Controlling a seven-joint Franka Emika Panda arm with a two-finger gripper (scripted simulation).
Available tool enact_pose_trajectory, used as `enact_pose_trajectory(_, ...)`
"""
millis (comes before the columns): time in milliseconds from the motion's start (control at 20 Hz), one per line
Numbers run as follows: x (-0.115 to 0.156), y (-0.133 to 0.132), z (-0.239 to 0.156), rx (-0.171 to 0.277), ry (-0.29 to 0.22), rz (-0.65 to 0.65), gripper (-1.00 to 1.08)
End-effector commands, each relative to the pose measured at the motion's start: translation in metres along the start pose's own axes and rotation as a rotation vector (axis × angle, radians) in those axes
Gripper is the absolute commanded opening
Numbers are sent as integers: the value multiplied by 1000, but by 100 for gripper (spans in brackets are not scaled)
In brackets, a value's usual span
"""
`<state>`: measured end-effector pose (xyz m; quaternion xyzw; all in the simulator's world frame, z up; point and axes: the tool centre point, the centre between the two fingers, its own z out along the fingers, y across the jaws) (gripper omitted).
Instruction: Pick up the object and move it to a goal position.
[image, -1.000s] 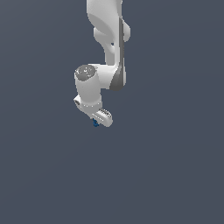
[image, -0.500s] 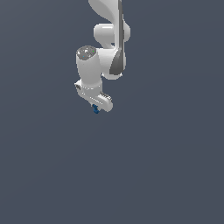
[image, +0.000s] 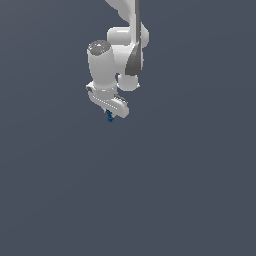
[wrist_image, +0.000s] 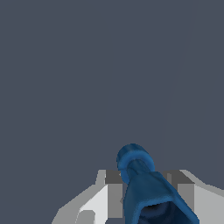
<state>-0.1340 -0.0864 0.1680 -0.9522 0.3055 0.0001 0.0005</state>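
exterior view: white arm (image: 125, 45) comes down from the upper edge, hand (image: 110, 114) pointing downward, high against a plain dark grey ground. a speck of dark blue, the object (image: 109, 118), pokes out just beneath the hand; shape unreadable here. wrist view fills that in: the object (wrist_image: 146, 188) is a blue lumpy piece with a rounded knob at its far end, pinched between the two grey-white fingers (wrist_image: 114, 188), one on each side, touching it.

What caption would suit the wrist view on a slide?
White gripper clamped on a small dark-blue object against a plain grey background.
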Motion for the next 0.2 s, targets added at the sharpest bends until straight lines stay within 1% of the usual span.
enact_pose_trajectory(0, -3, 2, -3, 0, 0, 0, -100)
enact_pose_trajectory(150, -4, 3, -4, 0, 0, 0, -100)
